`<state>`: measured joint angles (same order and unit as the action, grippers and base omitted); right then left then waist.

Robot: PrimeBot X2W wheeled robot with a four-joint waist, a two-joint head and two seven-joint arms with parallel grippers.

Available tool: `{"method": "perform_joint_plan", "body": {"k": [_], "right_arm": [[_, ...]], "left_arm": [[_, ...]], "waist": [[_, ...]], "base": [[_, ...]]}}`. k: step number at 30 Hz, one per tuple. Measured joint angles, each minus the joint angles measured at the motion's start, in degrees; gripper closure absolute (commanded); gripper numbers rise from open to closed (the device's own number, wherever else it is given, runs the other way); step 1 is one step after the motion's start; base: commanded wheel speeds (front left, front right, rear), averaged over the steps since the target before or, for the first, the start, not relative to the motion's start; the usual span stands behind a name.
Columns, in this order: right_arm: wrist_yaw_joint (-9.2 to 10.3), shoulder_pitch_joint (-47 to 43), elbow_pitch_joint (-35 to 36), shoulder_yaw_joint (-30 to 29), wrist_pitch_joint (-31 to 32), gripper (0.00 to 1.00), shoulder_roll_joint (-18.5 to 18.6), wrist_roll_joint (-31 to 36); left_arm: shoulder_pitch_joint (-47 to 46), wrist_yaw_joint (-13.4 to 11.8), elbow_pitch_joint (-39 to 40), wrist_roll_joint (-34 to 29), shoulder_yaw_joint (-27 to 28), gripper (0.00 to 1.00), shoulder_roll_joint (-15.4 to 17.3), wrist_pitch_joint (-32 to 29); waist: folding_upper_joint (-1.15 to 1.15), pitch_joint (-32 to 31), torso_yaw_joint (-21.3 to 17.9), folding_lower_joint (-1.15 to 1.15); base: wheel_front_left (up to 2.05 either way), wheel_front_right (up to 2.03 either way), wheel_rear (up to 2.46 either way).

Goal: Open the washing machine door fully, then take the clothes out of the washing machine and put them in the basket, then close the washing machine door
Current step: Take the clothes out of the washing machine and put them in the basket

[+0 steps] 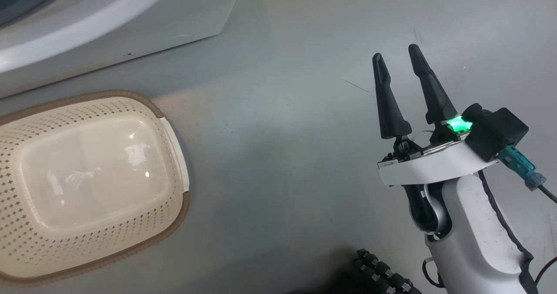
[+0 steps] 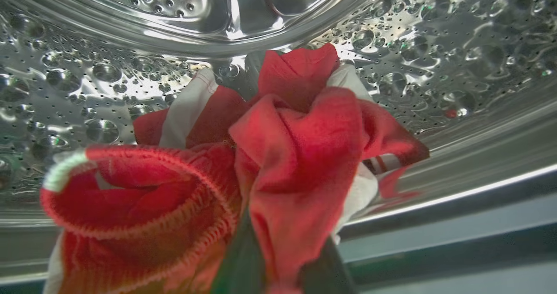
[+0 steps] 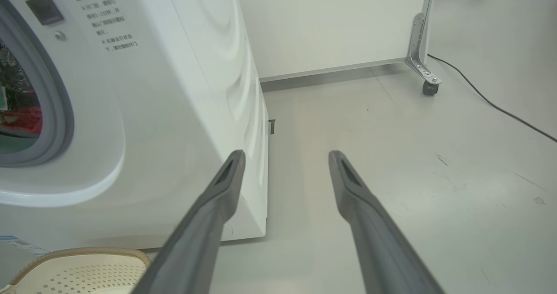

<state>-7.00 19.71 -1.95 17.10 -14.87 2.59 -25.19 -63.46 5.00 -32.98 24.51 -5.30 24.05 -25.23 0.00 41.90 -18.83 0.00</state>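
Left gripper is closed on the clothes. Its dark fingers are mostly buried under red fabric, and a fold is pinched between them. The bundle is bunched up along the fingers, with a knitted cuff hanging at the lower left and white trim showing at the sides.

The clothes are inside the drum of the washer, close to the steel wall. A patch of red is also seen through the grey porthole ring in the right wrist view.

The basket stands on the floor just in front of the washer, and no garment lies in it yet. Right gripper is wide open and holds nothing. It hangs over bare floor, well apart from the basket.

Step in hand, as judged: pulling the grabbed bundle out, so the task is likely near its middle, with door closing left for later.

To do it well:
- The pinch should be kept firm, since soft cloth slips easily.
- The bundle should be drawn straight back through the porthole and lifted a little over the rubber lip, because the drooping cuff could snag there.
- Whether every piece is caught cannot be told, so the drum should be checked after the pull.
- The bundle should be carried low over the basket and released only once it is inside the rim — not dropped from height.
- The right arm is best left aside, out of the path.
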Motion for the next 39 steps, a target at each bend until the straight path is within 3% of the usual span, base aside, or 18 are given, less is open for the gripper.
{"method": "perform_joint_plan", "body": {"k": [9,21,29,39], "right_arm": [[0.01,0.20,-0.05,-0.38,0.00,0.00,-0.01,0.00],[0.02,0.35,-0.31,-1.98,0.00,0.00,0.01,1.03],[0.02,0.35,-0.65,-2.14,0.00,0.00,0.01,2.65],[0.02,-0.15,-2.16,-2.81,0.00,0.00,0.03,4.92]], "left_arm": [[-1.23,-0.14,-0.68,-0.52,0.20,1.00,-0.03,1.71],[1.13,0.65,0.11,0.21,0.31,1.00,-2.34,9.82],[4.88,0.83,2.08,0.21,0.30,1.00,-3.71,17.47],[12.38,0.82,5.73,0.16,0.22,1.00,-7.84,28.78]], "waist": [[0.00,0.36,0.00,0.00],[0.00,-0.35,2.55,0.00],[0.00,-1.51,4.59,0.00],[0.00,-4.53,6.92,0.00]], "base": [[0.00,0.00,0.00],[0.00,0.00,0.00],[0.00,0.00,0.00],[0.00,0.00,0.00]]}}
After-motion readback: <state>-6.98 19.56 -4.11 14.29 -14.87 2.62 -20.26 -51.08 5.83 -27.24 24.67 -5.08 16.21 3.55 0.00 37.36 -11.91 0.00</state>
